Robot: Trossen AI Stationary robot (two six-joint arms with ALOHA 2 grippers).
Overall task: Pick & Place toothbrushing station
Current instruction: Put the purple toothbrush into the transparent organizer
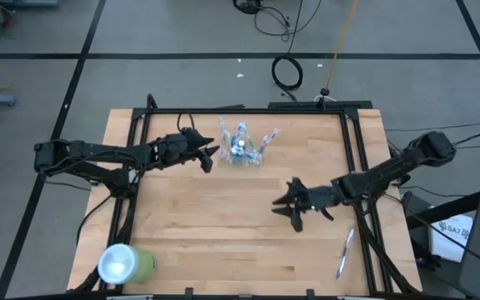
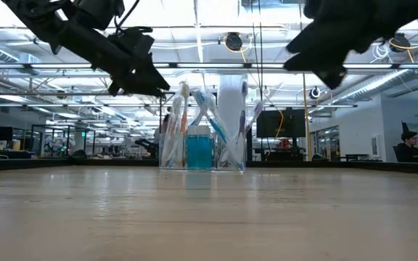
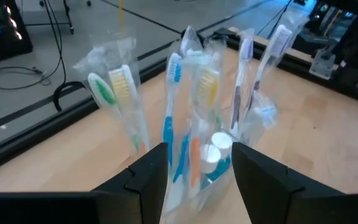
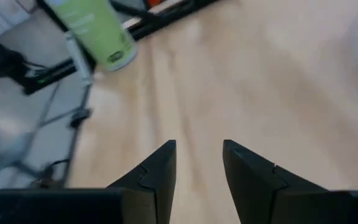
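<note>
At the upper middle of the high view, the left end effector stands released beside the toothbrushing station on the worktop, so I judge a placing step finished and retreat next, while the right end effector moves parted, holding nothing.

The clear plastic cup is set upright near the table's far edge (wrapped toothbrushes are fanned out from it, blue visible at its base).

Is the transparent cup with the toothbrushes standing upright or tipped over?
Upright. In the low view the transparent cup stands with its base flat on the table, and the wrapped toothbrushes point upward out of it.
</note>
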